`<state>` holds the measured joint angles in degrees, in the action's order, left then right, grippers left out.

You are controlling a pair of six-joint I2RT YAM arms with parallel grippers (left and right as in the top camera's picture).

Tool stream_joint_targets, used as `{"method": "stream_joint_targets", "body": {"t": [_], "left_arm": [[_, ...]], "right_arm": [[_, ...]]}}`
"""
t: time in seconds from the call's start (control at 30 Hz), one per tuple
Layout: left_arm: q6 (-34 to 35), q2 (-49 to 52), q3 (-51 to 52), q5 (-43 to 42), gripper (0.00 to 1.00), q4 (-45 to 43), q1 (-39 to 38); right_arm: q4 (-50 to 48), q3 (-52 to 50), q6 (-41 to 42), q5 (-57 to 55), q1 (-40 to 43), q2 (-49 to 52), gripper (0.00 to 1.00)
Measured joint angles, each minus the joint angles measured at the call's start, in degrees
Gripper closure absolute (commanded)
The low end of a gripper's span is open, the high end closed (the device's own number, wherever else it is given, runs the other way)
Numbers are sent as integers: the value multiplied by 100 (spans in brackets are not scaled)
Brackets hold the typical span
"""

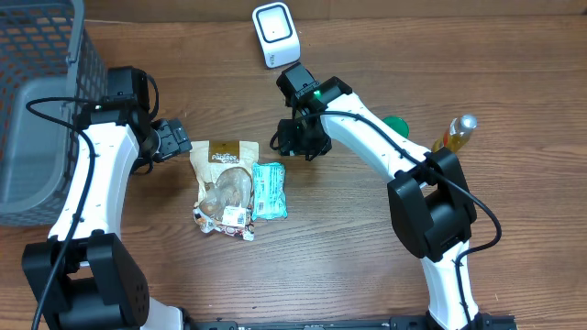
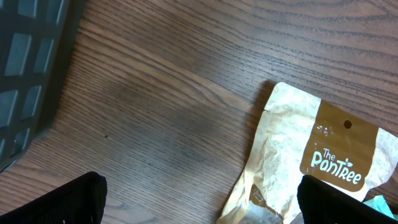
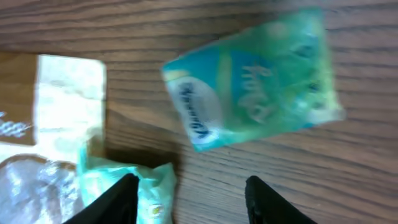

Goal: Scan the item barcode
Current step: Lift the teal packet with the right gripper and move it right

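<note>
A brown "Pantree" pouch (image 1: 223,179) lies flat mid-table, with a teal tissue pack (image 1: 269,190) against its right side. The white scanner (image 1: 275,35) stands at the back. My left gripper (image 1: 171,139) hovers wide open just left of the pouch (image 2: 311,155), nothing between its fingers. My right gripper (image 1: 299,139) hangs open above and to the right of the tissue pack. In the right wrist view the teal pack (image 3: 255,78) looks blurred ahead of the open gripper (image 3: 193,202), wood and part of a pale green packet between the fingers. The left fingertip (image 3: 118,199) overlaps the pale green packet (image 3: 149,186).
A grey mesh basket (image 1: 37,110) fills the left edge. A green round object (image 1: 396,124) and a bottle with yellow liquid (image 1: 456,135) sit at the right, behind the right arm.
</note>
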<state>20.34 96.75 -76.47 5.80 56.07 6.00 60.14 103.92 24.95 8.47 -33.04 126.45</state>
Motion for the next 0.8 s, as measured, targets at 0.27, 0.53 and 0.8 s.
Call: {"method": "stream_joint_targets", "body": {"t": [0.27,0.53,0.8], "left_arm": [[0,0,0,0,0,0,0],[0,0,0,0,0,0,0],[0,0,0,0,0,0,0]], "right_arm": [[133,0,1252,-848,114,0,53],[44,0,2444,-997,299,0,51],[-186,0,3171,-1019,249,0,52]]}}
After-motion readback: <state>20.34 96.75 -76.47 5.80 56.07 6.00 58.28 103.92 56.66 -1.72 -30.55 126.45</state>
